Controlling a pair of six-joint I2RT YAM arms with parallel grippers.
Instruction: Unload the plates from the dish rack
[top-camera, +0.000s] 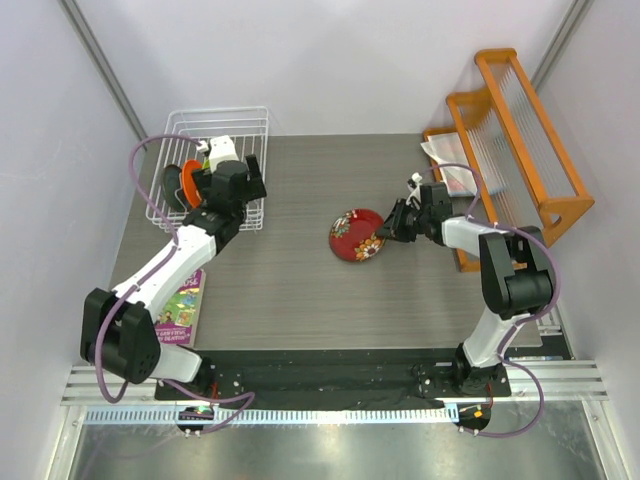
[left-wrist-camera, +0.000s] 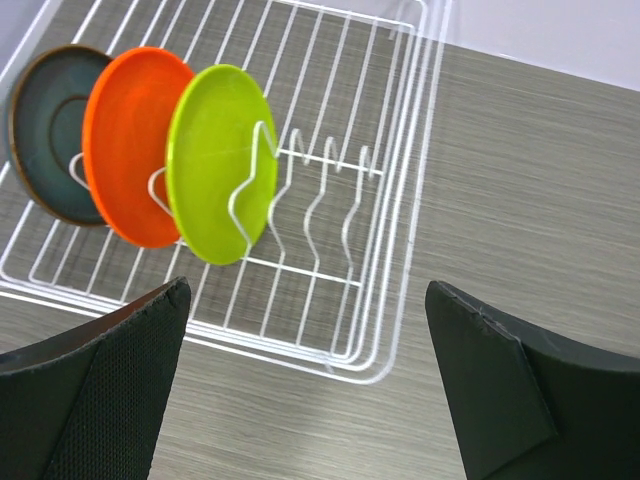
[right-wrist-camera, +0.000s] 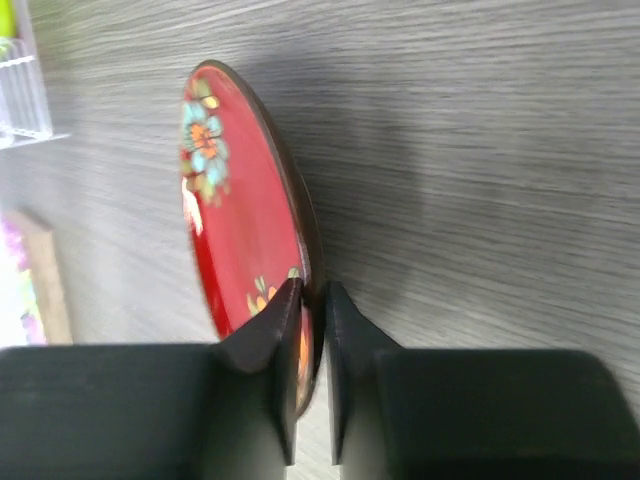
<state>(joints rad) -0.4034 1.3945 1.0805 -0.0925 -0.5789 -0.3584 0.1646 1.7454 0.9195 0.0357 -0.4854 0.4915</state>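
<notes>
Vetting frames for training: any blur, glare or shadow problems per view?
Top external: evenly lit, sharp, faint shadows only. Left wrist: lime green plate and dish rack crisp, left gripper slightly soft. Right wrist: red plate blurred up close, casting a soft shadow on the table; right gripper nearly black, little detail.

Robot lab test cell, my left arm and right arm bolted by a metal rail at the table edge, plain white panel walls around, purple cables exposed.

Four plates, one dish rack, one wooden rack, one book
</notes>
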